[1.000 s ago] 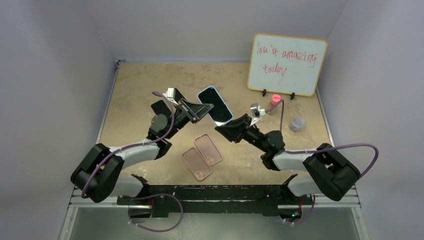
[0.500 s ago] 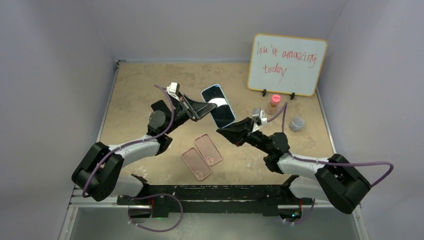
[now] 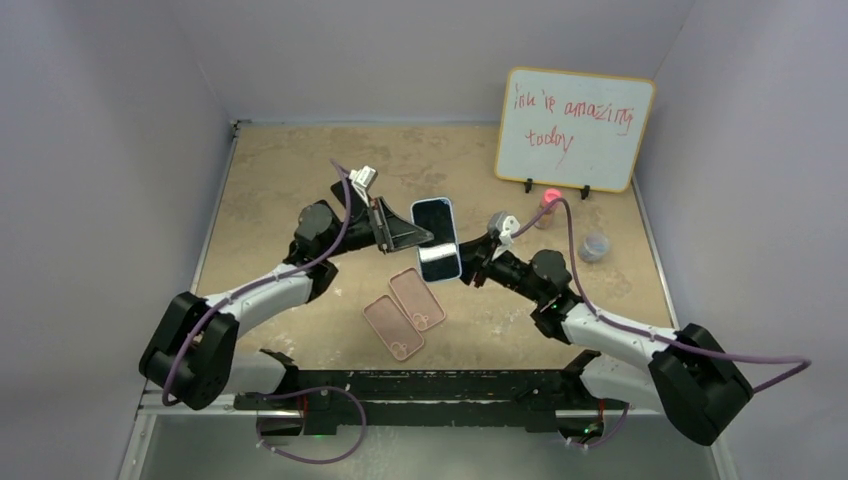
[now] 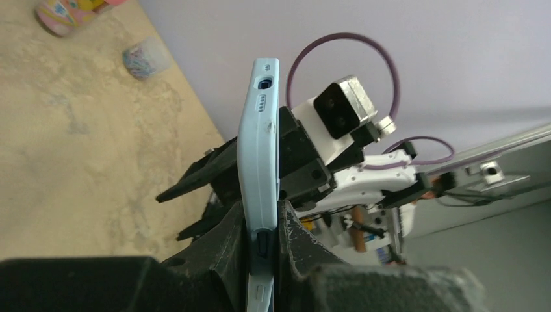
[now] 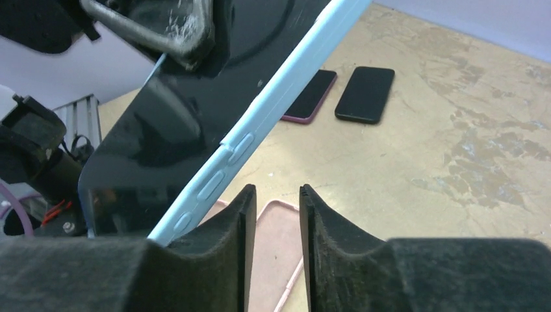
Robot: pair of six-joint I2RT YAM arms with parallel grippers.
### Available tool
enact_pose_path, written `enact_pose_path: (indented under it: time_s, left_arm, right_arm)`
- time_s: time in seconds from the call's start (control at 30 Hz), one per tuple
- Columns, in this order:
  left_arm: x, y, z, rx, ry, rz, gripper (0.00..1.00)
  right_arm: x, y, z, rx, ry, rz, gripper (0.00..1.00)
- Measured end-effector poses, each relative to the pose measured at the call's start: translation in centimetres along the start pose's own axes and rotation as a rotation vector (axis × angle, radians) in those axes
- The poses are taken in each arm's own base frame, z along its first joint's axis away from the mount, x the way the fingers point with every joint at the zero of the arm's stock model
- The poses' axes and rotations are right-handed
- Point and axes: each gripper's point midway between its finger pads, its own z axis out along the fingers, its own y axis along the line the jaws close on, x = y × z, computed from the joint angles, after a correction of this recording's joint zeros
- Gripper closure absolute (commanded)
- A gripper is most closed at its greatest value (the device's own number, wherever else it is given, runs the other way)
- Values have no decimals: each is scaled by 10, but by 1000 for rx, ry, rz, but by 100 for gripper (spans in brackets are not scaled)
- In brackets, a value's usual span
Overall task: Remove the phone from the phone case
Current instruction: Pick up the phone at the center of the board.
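Observation:
The phone (image 3: 437, 238), dark screen up, sits in a light blue phone case (image 4: 258, 143) and hangs above the middle of the table. My left gripper (image 3: 418, 240) is shut on its left side; in the left wrist view the gripper (image 4: 262, 218) has both fingers pressed flat on the case's faces. From the right, my right gripper (image 3: 470, 266) reaches the phone's lower right edge. In the right wrist view this gripper (image 5: 273, 192) stands a little open with nothing between its fingers, and the case's button edge (image 5: 286, 97) runs just left of the left finger (image 5: 234, 221).
Two empty pink cases (image 3: 417, 298) (image 3: 393, 326) lie on the table below the phone. A whiteboard (image 3: 573, 128) stands at the back right, with a pink-capped bottle (image 3: 550, 205) and a small jar (image 3: 594, 247) near it. Two dark phones (image 5: 312, 94) (image 5: 365, 94) lie flat farther off.
My left gripper has carried the phone slightly nearer the front. My right arm is still at the phone's lower right edge.

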Motion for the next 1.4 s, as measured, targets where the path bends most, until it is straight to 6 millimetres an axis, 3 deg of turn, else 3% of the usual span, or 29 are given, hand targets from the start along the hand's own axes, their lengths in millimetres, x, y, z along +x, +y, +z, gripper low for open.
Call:
enact_pose_path:
  time_s: [0.2, 0.33, 0.47, 0.7, 1.13, 1.27, 1.4]
  left_arm:
    - [-16, -7, -4, -83, 94, 191, 100]
    - [-27, -16, -4, -124, 128, 340, 100]
    - [-29, -13, -7, -165, 172, 431, 100]
    - [-14, -1, -17, -187, 270, 479, 100]
    - [0, -17, -21, -91, 342, 493, 100]
    - [0, -23, -20, -64, 344, 500, 100]
    - [0, -30, -19, -33, 343, 504, 100]
  right_arm:
    - [10, 11, -9, -57, 107, 16, 39]
    - [18, 31, -14, -166, 178, 27, 34]
    - [21, 49, -18, -274, 224, 31, 31]
    - [7, 62, -18, -352, 216, 13, 31]
    - [7, 61, -12, -362, 211, 31, 32]
    - [0, 64, -11, -384, 182, 26, 36]
    - [-3, 69, -9, -428, 168, 31, 46]
